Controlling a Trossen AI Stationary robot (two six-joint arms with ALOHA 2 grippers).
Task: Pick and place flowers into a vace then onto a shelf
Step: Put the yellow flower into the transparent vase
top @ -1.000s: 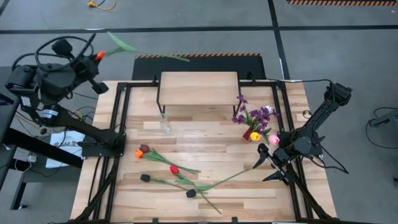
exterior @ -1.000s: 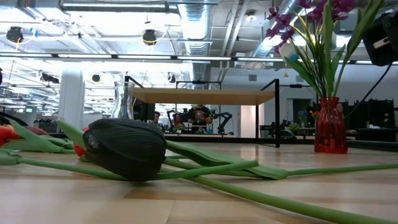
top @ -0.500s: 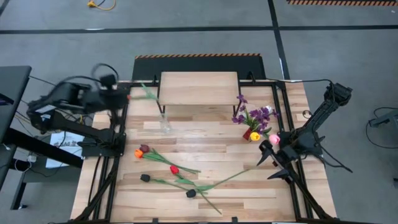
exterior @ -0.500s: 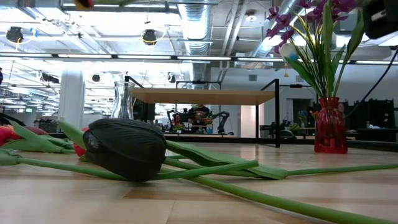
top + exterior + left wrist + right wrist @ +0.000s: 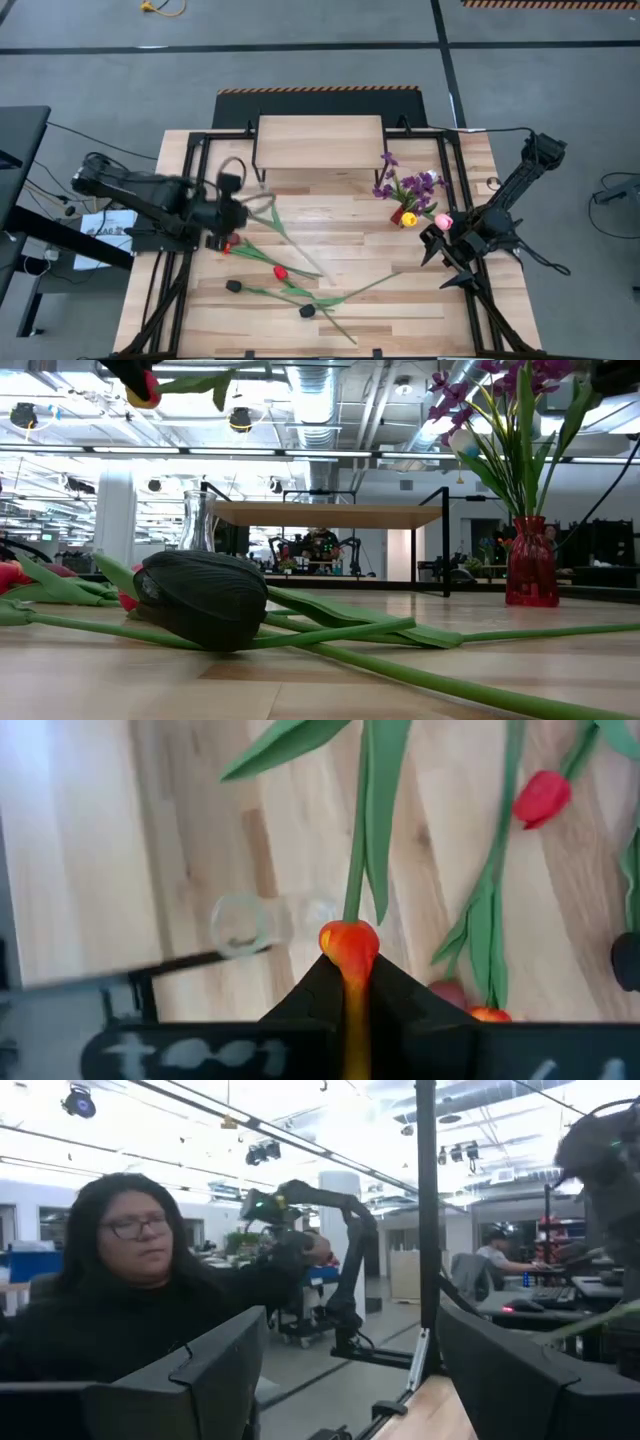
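My left gripper is shut on an orange flower above the table, beside the clear glass vase. The flower's green stem runs out toward the table's right and near side. The light-wood shelf stands at the far edge. A red vase with purple, yellow and pink flowers stands right of centre. Red, black and orange flowers lie flat on the tabletop. My right gripper stands open and holds nothing near the red vase. My left gripper pinches the orange flower by its head between the two fingers. The stem points on past the fingertips. The fingers slant down from the table's left. The flower is lifted clear of the table, its head high above the lying flowers.
A black flower head lies close to the low camera. Black metal frame rails run along both sides of the table. A person sits beyond the table's near left side. Bare wood lies between the glass vase and the red vase.
My left gripper has swung from beyond the table's far left corner down and toward the right, to beside the glass vase. It has carried the orange flower along and turned it, so the stem now points toward the near right. My right gripper has tipped upward a little.
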